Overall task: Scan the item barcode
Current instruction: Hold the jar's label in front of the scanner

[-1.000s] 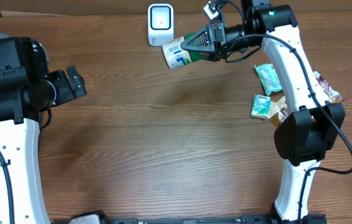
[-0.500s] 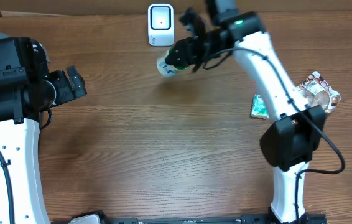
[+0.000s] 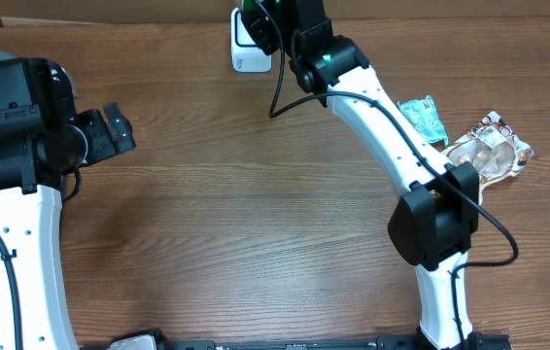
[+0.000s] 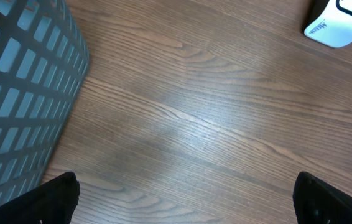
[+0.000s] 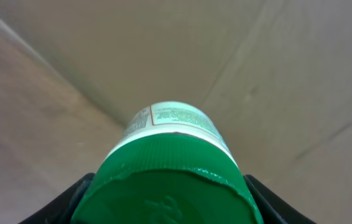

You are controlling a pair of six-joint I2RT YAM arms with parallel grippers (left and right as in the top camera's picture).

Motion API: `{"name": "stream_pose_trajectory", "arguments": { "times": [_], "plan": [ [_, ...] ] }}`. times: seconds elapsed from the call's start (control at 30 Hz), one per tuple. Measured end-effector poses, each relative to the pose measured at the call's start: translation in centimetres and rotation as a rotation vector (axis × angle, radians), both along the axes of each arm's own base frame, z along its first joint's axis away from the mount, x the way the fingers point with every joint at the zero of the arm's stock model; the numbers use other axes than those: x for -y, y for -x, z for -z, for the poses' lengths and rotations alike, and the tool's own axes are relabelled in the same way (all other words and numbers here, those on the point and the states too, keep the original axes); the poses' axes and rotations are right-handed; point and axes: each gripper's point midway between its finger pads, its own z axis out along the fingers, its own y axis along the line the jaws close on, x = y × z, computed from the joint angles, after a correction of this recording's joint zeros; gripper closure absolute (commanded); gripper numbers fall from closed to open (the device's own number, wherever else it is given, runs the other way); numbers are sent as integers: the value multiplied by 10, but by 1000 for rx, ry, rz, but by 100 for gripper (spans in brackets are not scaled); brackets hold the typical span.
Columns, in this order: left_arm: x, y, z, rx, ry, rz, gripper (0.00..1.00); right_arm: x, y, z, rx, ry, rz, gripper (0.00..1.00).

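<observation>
At the far edge of the tabletop (image 3: pixel 256 214), the right hand (image 5: pixel 166 198) is clamped on a green-capped bottle (image 5: pixel 170 168), held just over the white scanner (image 3: pixel 241 58). The left hand (image 3: pixel 115 131) hangs well apart, fingers (image 4: pixel 58 199) spread wide.

Bright and even from overhead, with only soft, faint shadows on the bench (image 3: pixel 207 224). Pale sheen along the wood grain in the left wrist view. Soft, perhaps out of focus, on the near green top of the bottle (image 5: pixel 170 124); blurred behind.
</observation>
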Motion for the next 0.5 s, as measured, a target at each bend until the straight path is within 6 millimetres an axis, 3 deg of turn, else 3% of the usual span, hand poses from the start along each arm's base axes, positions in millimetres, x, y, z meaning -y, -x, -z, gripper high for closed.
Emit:
{"name": "stream_pose_trajectory", "arguments": {
  "times": [0.1, 0.3, 0.5],
  "plan": [
    [0, 0, 0, 0, 0, -1, 0, -5, -19, 10, 104, 72, -20, 54],
    [0, 0, 0, 0, 0, 0, 1, -16, -48, 57, 247, 239, -56, 55],
    [0, 0, 0, -1, 0, 0, 0, -14, -66, 83, 360, 357, -27, 58]
  ]
}}
